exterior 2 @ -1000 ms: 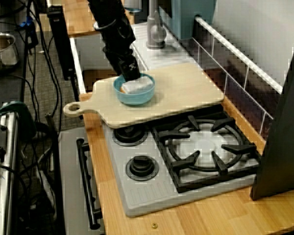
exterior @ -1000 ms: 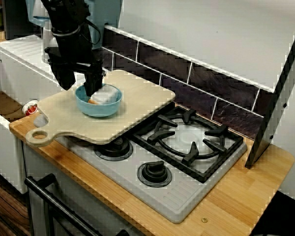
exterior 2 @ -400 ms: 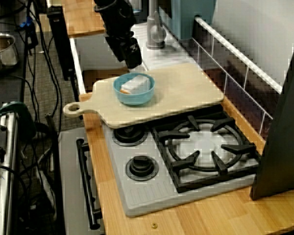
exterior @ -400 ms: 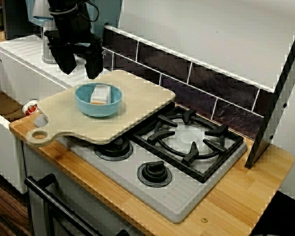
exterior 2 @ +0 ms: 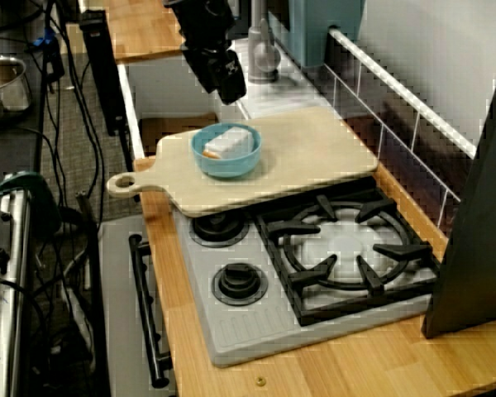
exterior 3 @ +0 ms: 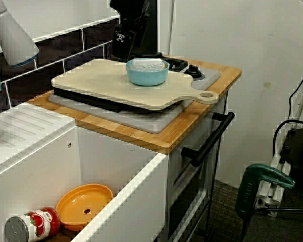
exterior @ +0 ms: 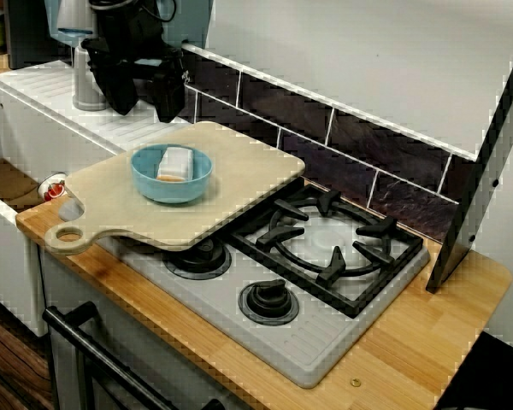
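On the wooden worktop (exterior: 427, 329), at its left end, a pale wooden cutting board with a ring handle (exterior: 239, 184) lies across the grey hob (exterior: 325, 342) and covers the left burner. Behind the board stands a grey metal cylinder (exterior: 85, 85). Just right of it, the black gripper (exterior: 145, 96) hangs above the board's far edge with its fingers spread, holding nothing. Below it, a light-blue round bowl (exterior: 158, 186) sits on the board. A white rectangular block with an orange edge (exterior: 175, 162) lies inside the bowl.

The step in hand appears to be clearing the gripper from the bowl. Recommended: keep the fingers spread, travel vertically, and avoid the cylinder and the bowl rim. To the right, the black burner grate (exterior: 325, 239) stands uncovered.
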Robot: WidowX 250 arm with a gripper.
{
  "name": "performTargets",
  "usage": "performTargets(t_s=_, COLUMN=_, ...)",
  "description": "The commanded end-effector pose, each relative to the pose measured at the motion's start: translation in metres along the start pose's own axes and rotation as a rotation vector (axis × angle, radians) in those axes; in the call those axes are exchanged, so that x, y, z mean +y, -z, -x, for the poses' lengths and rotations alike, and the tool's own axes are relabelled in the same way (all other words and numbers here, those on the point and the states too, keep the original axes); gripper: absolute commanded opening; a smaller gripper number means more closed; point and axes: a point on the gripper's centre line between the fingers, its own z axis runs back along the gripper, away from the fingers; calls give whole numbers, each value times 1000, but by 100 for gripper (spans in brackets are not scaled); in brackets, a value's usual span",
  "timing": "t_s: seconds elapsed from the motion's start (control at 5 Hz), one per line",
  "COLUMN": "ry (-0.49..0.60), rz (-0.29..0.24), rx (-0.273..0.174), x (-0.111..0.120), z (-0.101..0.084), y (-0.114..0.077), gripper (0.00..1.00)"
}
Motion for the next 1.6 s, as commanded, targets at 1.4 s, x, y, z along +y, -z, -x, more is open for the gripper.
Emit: performTargets(t_s=1.4, ry=216, rz=5, rx=-49, x=8, z=9, y=-13, gripper=100)
